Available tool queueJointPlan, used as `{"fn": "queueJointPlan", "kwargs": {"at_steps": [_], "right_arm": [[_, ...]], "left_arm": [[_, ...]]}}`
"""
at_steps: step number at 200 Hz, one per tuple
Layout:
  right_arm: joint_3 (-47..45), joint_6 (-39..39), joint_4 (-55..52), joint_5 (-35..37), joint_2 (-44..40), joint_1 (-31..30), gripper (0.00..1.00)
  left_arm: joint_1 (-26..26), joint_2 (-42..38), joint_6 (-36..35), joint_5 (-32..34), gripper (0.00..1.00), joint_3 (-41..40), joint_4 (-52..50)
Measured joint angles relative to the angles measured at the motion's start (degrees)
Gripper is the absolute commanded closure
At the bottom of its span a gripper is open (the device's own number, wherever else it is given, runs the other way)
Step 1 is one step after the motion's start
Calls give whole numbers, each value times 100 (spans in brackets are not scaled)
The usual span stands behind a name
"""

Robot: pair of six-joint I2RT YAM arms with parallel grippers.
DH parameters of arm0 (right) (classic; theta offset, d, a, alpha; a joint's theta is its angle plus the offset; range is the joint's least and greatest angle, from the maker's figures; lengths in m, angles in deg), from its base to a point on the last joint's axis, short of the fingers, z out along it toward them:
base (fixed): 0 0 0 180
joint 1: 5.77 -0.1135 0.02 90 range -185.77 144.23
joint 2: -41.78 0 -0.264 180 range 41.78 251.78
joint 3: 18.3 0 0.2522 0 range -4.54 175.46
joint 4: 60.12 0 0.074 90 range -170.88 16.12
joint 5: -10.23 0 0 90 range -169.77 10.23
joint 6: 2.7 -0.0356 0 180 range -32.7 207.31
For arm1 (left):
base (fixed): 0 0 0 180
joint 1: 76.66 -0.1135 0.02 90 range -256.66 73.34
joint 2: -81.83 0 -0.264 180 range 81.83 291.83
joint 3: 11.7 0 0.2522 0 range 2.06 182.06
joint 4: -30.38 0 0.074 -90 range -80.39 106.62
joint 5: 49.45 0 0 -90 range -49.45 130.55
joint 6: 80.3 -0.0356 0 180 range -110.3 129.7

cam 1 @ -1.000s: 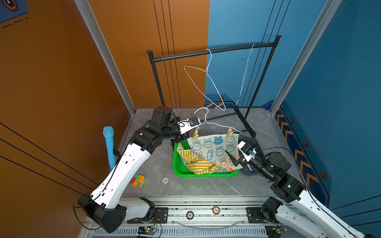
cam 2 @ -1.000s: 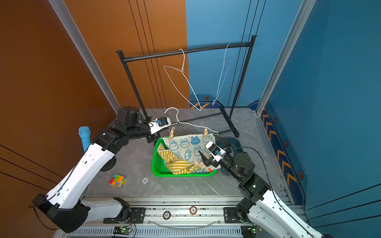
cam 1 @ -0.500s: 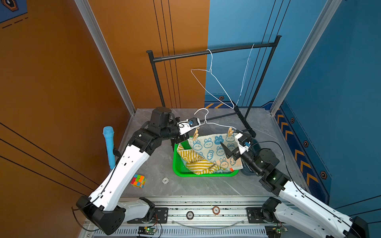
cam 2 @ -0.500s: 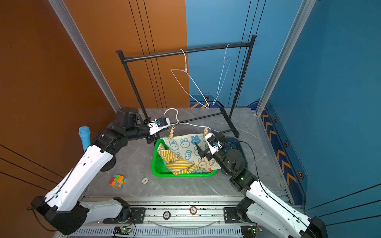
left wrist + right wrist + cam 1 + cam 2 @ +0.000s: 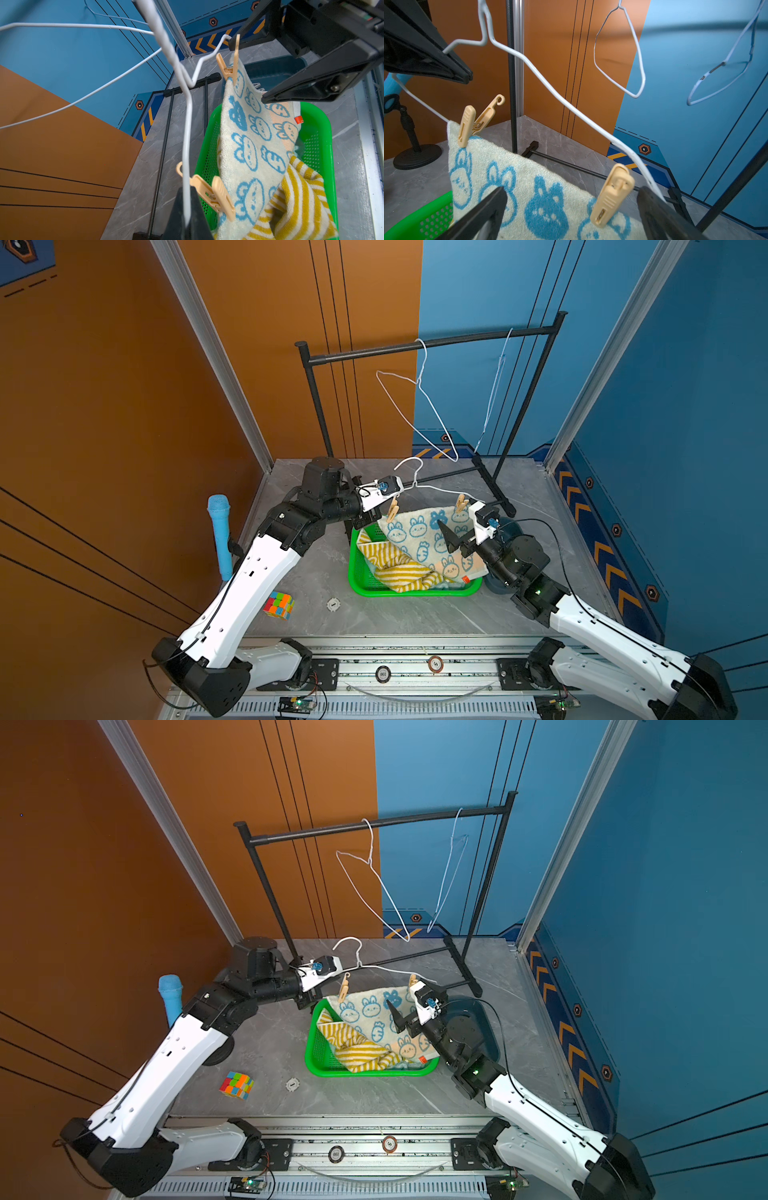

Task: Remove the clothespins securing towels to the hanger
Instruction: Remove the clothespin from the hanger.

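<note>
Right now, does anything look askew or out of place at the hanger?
Yes: the white hanger is off the rail, tilted in the shut left gripper, and the bunny towel pinned to it sags into the green basket.

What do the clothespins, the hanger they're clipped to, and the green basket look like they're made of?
Clothespins: probably moulded tan plastic, smooth, with ribbed grips and a hooked tail. Hanger: thin bent wire, likely metal under a white coating. Basket: glossy green plastic with perforated walls.

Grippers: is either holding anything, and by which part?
Left gripper is shut on the hanger, pinching the wire at its shoulder end. Right gripper is open, holding nothing, jaws either side of a clothespin.
</note>
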Motion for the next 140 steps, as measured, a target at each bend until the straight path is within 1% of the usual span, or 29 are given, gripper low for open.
{"fn": "queueJointPlan", "kwargs": {"at_steps": [45,82,104,140], "right_arm": [[-131,-63,238,278,11,0,0],[-129,-149,254,289,90,0,0],[-79,-227,249,83,223,2,0],[76,-448,262,-551,310,57,0]], "left_arm": [[0,-2,105,2,100,-7,61],[0,-7,105,-20,100,-59,107],[0,-31,105,-63,100,-101,157],[-2,-107,103,-155,100,-188,245]]}}
